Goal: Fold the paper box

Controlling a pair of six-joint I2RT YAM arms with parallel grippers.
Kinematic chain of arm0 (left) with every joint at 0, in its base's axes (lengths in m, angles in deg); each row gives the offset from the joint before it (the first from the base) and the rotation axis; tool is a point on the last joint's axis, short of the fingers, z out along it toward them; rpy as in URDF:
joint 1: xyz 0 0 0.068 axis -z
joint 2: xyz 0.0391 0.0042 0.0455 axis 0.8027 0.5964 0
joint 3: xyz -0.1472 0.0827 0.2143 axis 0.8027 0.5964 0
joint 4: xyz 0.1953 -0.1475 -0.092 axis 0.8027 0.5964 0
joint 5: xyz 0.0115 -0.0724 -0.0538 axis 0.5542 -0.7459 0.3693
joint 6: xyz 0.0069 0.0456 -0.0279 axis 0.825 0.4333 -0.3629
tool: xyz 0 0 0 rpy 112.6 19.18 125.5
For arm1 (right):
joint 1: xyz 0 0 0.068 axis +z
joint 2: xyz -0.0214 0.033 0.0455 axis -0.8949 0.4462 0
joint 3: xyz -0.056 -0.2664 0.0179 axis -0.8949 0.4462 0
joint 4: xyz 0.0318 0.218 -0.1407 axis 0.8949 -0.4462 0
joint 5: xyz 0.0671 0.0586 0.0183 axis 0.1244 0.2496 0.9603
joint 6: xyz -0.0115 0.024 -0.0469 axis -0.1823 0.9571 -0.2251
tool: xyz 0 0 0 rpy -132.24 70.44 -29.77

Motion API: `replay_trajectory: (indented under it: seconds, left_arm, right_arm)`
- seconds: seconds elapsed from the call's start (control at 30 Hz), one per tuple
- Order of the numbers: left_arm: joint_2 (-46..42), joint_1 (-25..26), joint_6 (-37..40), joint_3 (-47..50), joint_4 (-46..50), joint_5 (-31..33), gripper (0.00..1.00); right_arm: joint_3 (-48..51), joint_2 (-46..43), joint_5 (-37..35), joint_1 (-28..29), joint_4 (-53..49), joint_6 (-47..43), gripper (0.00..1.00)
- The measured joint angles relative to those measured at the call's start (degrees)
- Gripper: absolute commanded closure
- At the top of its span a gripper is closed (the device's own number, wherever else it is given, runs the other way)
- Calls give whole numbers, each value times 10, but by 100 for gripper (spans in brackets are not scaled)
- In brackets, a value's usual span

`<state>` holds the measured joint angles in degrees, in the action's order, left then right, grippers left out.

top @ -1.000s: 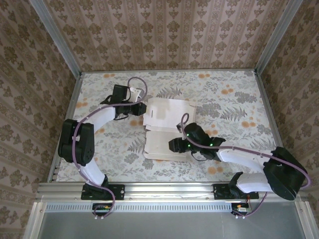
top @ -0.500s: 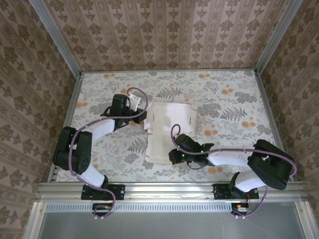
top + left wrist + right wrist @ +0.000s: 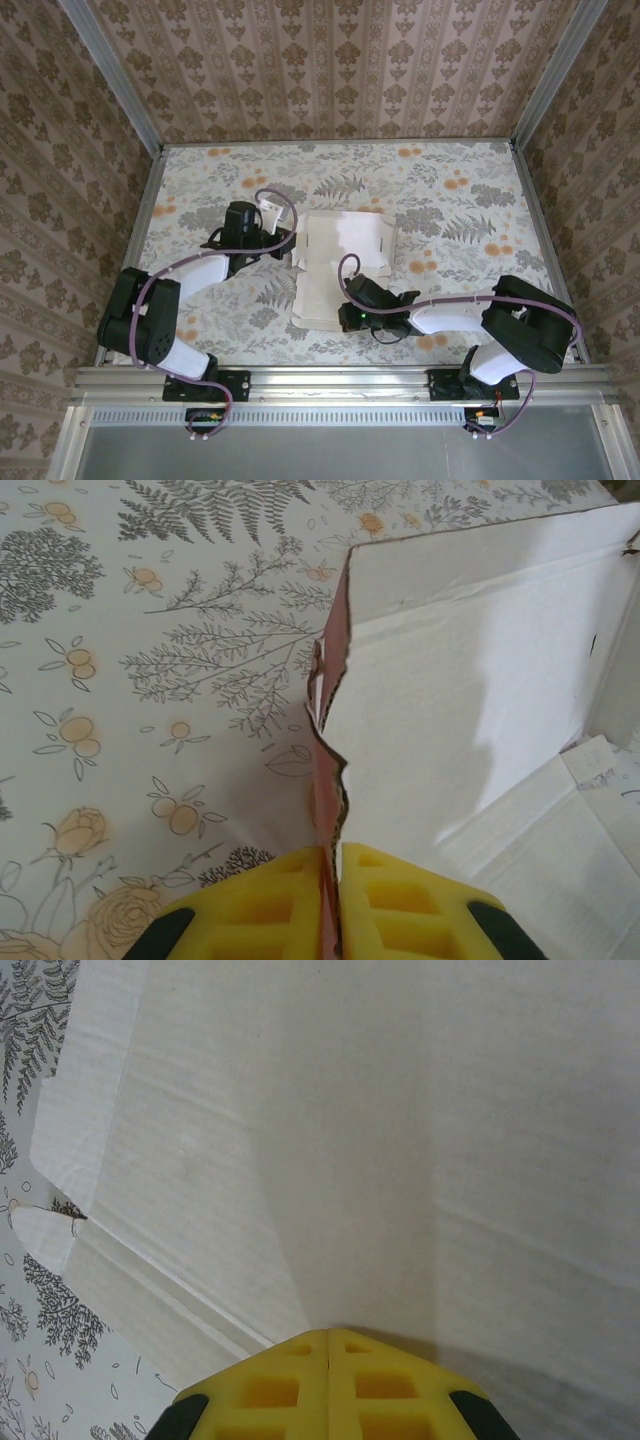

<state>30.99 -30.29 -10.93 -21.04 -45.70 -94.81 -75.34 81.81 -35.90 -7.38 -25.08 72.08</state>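
Observation:
The paper box [image 3: 345, 240] lies opened out in the middle of the table, pale inner face up. My left gripper [image 3: 291, 243] is at its left edge, shut on a raised side flap. In the left wrist view the yellow fingers [image 3: 390, 900] pinch that flap, pink on the outside, and the gripper [image 3: 335, 852] holds it upright beside the off-white paper box [image 3: 480, 680]. My right gripper [image 3: 346, 318] is over the near panel, shut with nothing between its fingers. Its joined tips [image 3: 328, 1335] rest against the paper box [image 3: 350, 1140].
A floral tablecloth [image 3: 460, 200] covers the table, with patterned walls on three sides and metal posts at the corners. An aluminium rail [image 3: 330, 382] runs along the near edge, carrying both arm bases. Open cloth lies right of the box and behind it.
My right gripper has closed and moved nearer, down onto the box's near panel. The left gripper has shifted slightly nearer, still holding the flap. The far panel now lies flatter.

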Motion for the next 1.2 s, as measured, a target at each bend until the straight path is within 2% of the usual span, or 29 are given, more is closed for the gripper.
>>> replay_trajectory:
  seconds: [0.63, 1.2]
  left_arm:
    - [-57, 50, -13, 43, 27, 44, 91]
    - [-82, 64, -26, 82, 18, 82, 92]
  right_arm:
    - [-21, 28, -21, 23, 12, 8, 100]
    - [-28, 33, -27, 28, 14, 8, 100]
